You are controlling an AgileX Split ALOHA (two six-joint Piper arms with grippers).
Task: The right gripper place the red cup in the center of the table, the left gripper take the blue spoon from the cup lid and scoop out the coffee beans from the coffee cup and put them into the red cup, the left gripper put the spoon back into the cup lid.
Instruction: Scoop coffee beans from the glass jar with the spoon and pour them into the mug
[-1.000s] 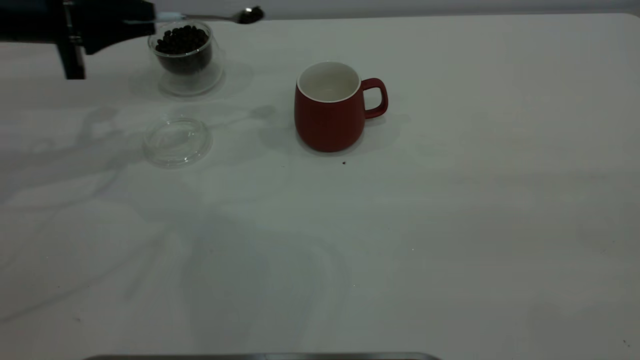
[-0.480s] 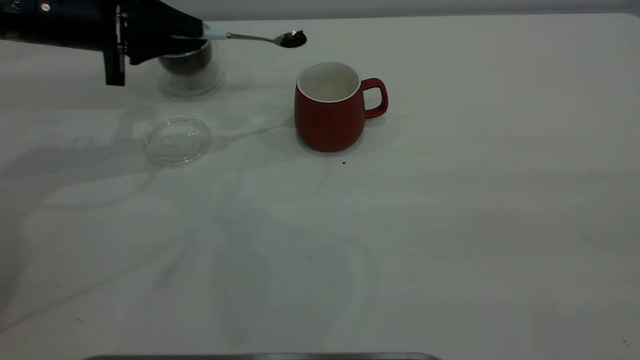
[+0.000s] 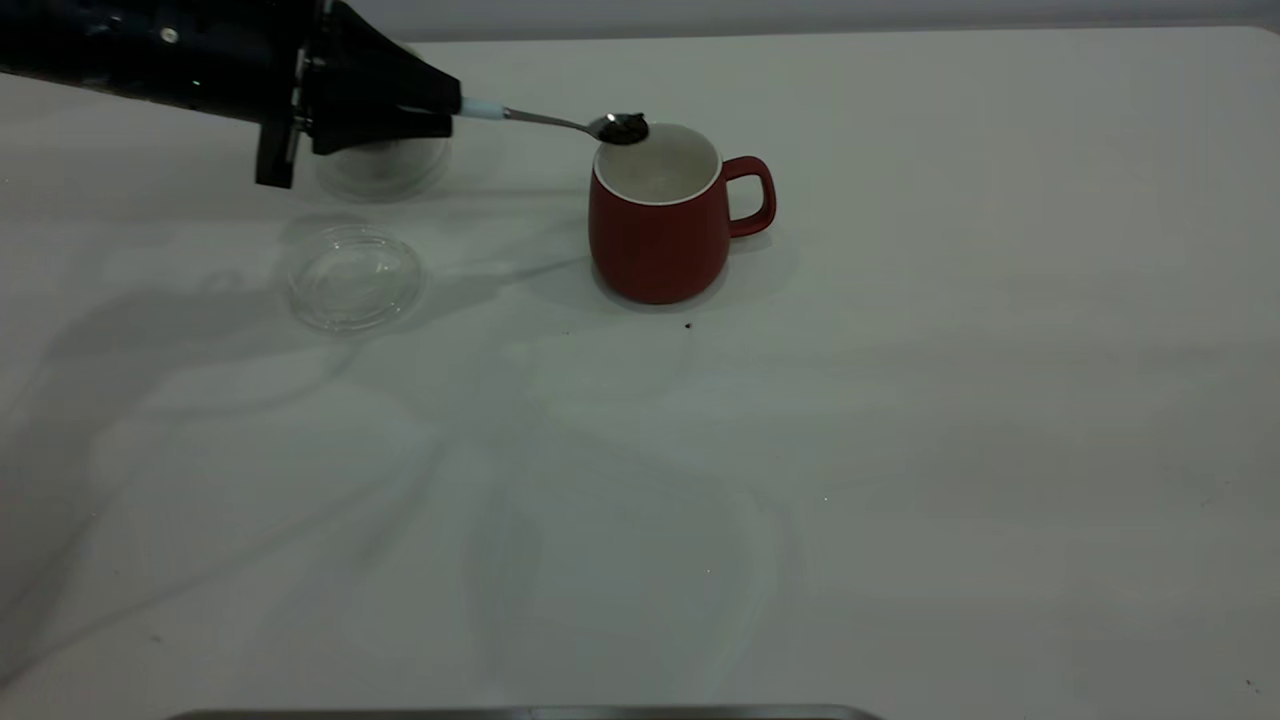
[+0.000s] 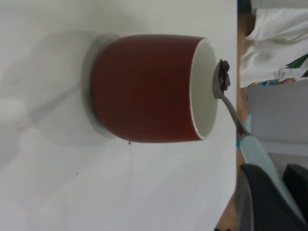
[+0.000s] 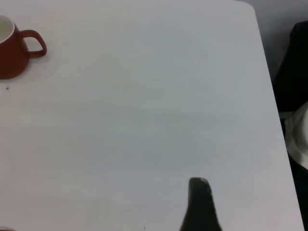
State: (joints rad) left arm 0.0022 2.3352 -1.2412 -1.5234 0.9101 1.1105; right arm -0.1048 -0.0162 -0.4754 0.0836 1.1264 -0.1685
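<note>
The red cup (image 3: pixel 655 240) stands upright near the middle of the table (image 3: pixel 900 420), handle to the right; it also shows in the left wrist view (image 4: pixel 144 89) and the right wrist view (image 5: pixel 9 53). My left gripper (image 3: pixel 445 105) is shut on the pale handle of the blue spoon (image 3: pixel 545 120). The spoon's bowl holds a few coffee beans (image 3: pixel 625 127) right over the mug's left rim, as the left wrist view (image 4: pixel 224 74) shows. The coffee cup (image 3: pixel 385 170) is mostly hidden behind the gripper. The cup lid (image 3: pixel 355 278) lies empty. My right gripper (image 5: pixel 199 202) shows only as a dark tip over bare table.
A tiny dark speck (image 3: pixel 688 325) lies just in front of the mug. A metal strip (image 3: pixel 520 713) runs along the table's near edge. The table's rounded far right corner (image 5: pixel 248 7) is in the right wrist view.
My left gripper has carried the loaded spoon rightward and downward from above the coffee cup to the mug's left rim. It now covers most of the coffee cup.
</note>
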